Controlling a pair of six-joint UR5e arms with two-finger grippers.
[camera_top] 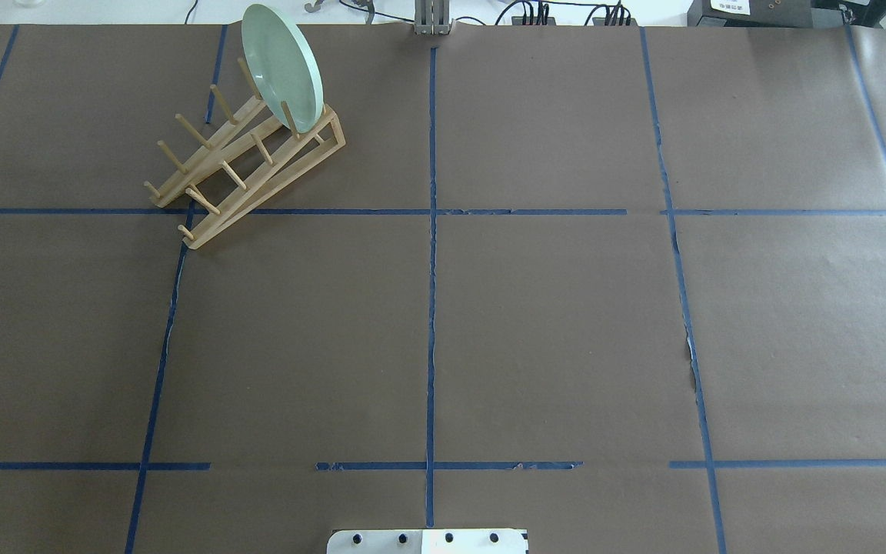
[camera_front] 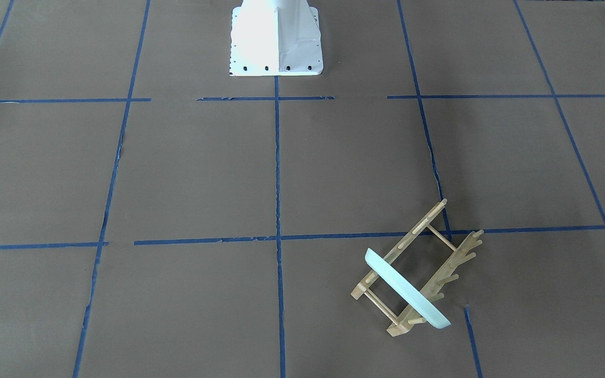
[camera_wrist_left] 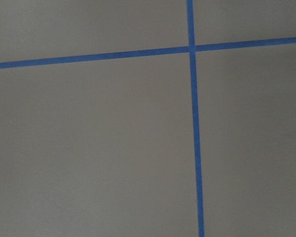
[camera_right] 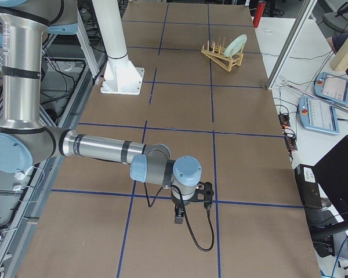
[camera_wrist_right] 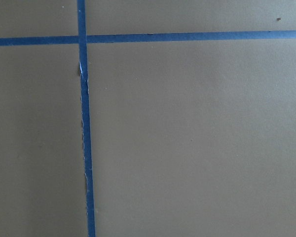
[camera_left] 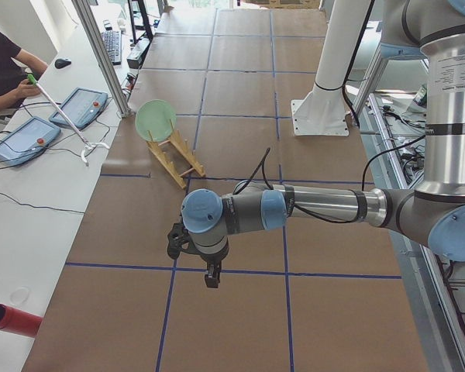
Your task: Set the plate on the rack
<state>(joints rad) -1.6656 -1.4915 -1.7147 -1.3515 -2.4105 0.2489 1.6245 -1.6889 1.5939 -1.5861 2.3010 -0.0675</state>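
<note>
Arms show in the side views only. Left tool [camera_left: 210, 277] and right tool [camera_right: 178, 219] hang low over the counter [camera_top: 551, 323]; cannot tell how far open either is, but both are empty. Wrist views give brown counter and blue tape [camera_wrist_left: 194, 138]. Farther out, on the robot's left, the plate [camera_top: 283, 65] stands on edge between pegs at the rack's [camera_top: 247, 165] far end.

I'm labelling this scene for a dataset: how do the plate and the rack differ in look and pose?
The plate is pale mint green; the rack is light wood. The plate is a solid round disc; the rack is an open frame of rails and pegs. The plate stands on edge, tilted, at one end; the rack sits flat on the table. They touch, the plate held between the rack's pegs.
</note>
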